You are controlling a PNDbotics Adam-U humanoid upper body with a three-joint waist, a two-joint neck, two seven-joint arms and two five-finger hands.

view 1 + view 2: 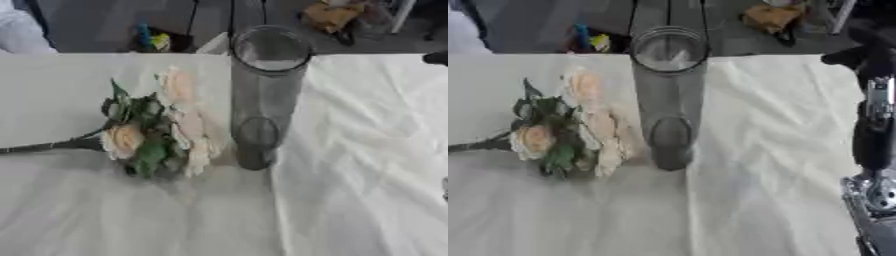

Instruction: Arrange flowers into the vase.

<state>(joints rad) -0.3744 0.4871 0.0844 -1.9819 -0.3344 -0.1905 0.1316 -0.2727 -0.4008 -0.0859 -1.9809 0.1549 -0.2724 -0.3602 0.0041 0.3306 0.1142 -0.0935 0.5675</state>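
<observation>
The table (367, 165), under a creased white cloth, carries a tall clear vase (262, 95) standing upright and empty at centre. The bouquet (162, 125) lies just left of its base, stem pointing left. I should grasp that stem low, lift, then tip the blooms up over the rim. My right arm (872, 135) rises along the right edge; whether its hand is open or closed I cannot tell

Legible text, labels, brands, numbers, signs: none. Vase (267, 95), flowers (162, 127) and counter (367, 200) cloth carry no readable markings.
</observation>
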